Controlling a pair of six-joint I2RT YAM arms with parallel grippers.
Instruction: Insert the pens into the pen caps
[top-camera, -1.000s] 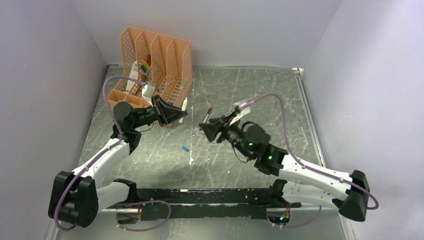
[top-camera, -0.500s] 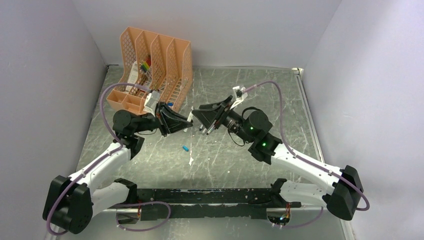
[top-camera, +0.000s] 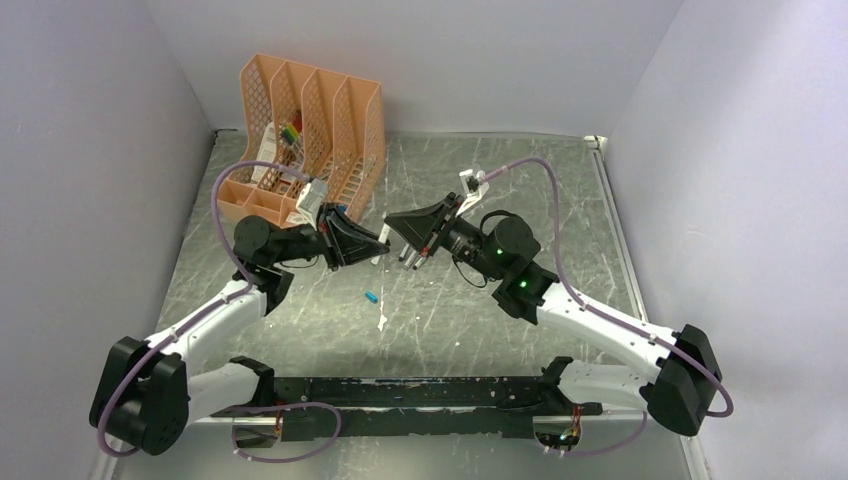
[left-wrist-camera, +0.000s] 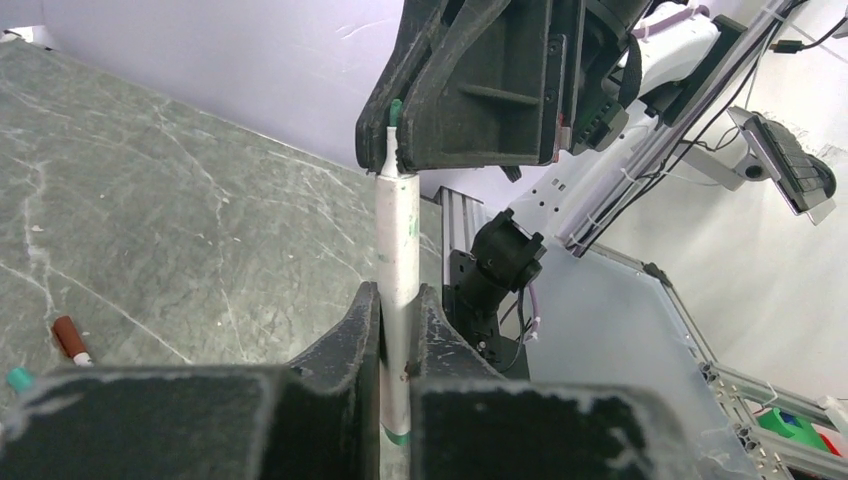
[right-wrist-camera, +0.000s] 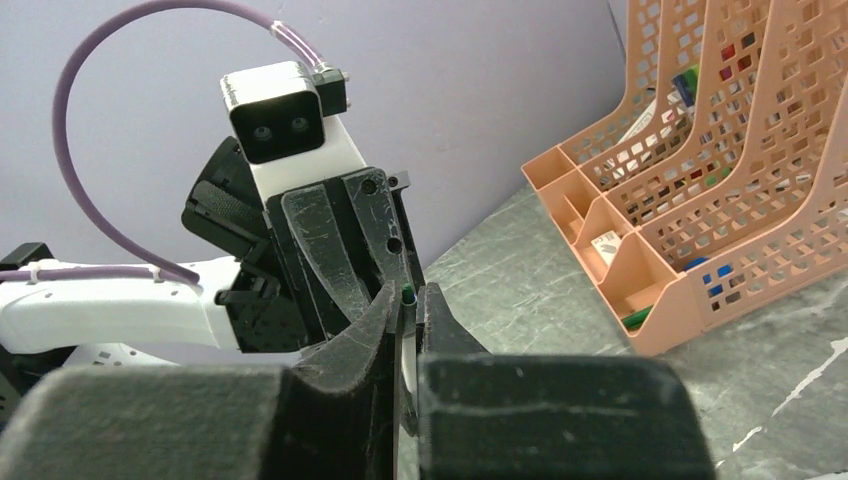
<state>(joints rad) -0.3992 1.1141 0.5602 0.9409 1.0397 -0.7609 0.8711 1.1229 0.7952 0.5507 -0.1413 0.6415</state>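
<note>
Mid-air, left tool (left-wrist-camera: 398, 302) clamped on pen (left-wrist-camera: 398, 232) — right tool (right-wrist-camera: 405, 300) pinching its teal tip

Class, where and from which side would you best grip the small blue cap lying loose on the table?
Likely across its middle, from straight above: the cap lies on its side on the table, leaving its two long sides free to pinch.

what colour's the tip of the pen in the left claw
Teal green tip on the white pen; clearest in the left wrist view.
</note>
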